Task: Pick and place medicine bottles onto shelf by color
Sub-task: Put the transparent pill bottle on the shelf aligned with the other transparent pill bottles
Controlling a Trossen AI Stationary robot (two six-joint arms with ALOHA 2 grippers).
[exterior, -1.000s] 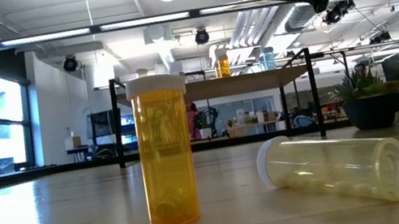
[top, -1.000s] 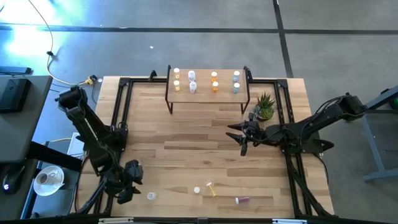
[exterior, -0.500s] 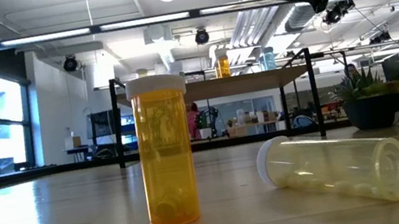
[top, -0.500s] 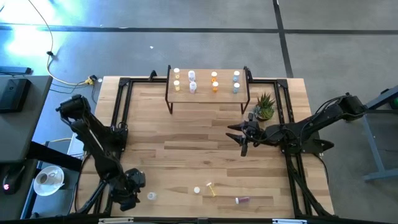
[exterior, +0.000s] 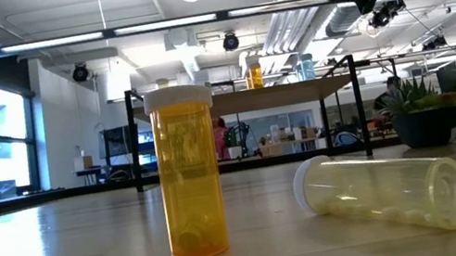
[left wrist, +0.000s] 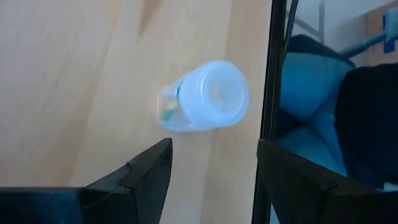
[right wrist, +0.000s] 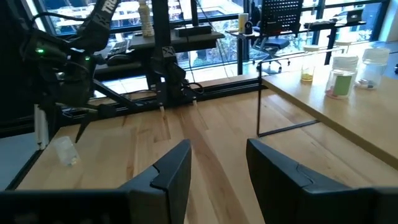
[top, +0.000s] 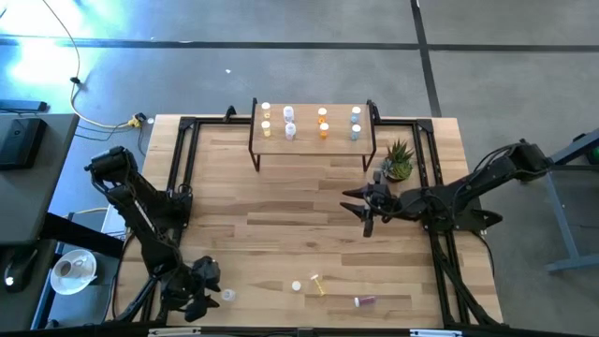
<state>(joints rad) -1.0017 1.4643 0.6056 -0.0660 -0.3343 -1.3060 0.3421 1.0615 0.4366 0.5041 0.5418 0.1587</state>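
Left gripper (top: 208, 298) held over clear bottle (left wrist: 202, 98) at worktop (top: 299, 220) near edge, jaws wide, nothing gripped. Right gripper (top: 360, 208) parked mid-worktop, jaws half open, empty.

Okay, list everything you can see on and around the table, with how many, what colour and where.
medicine bottles on the shelf: eight, yellow, white, orange, blue-grey, in four pairs
bottles on the tabletop: four, near edge; clear, orange upright, pale lying, pinkish-red
potted plant: one, green, right of the shelf
left pincer: open, at the clear bottle
right pincer: open, empty, mid-table below the plant
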